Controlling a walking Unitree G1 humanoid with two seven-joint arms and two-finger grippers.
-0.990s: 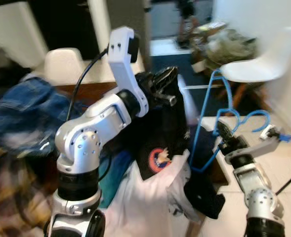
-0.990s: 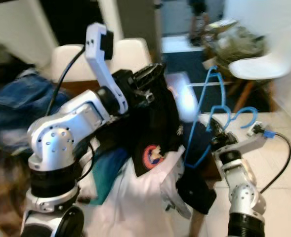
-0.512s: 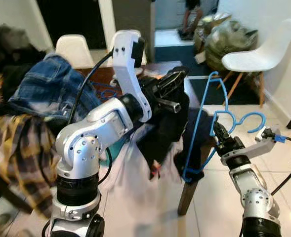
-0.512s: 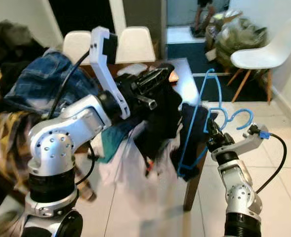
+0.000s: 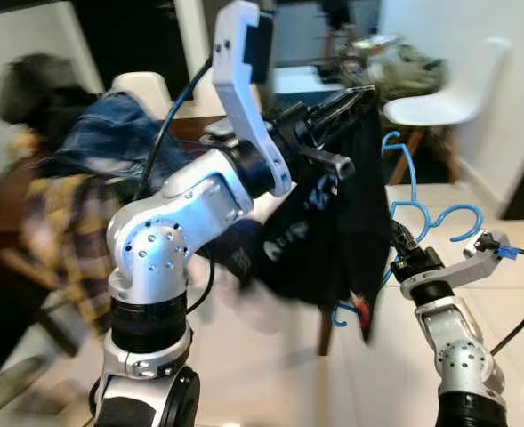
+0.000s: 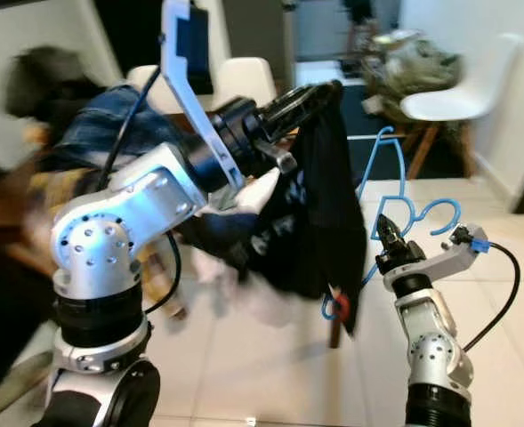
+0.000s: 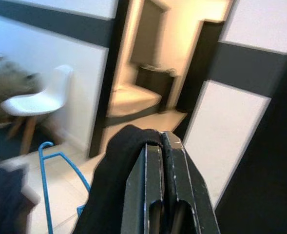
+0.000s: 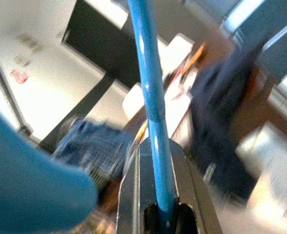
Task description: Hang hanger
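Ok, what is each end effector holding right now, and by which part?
Left end effector grips the black garment by its top edge. Right end effector grips the blue hanger on a thin bar of its frame.

My left fingers hold the shirt up left of the hanger, with a chair behind it.

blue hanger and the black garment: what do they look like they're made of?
Blue hanger: thin rod bent into loops with a glossy, even blue skin, probably plastic or coated wire; the right gripper is clamped on it. Black garment: soft matte fabric, draping in loose folds from the left gripper, likely cotton jersey with a print.
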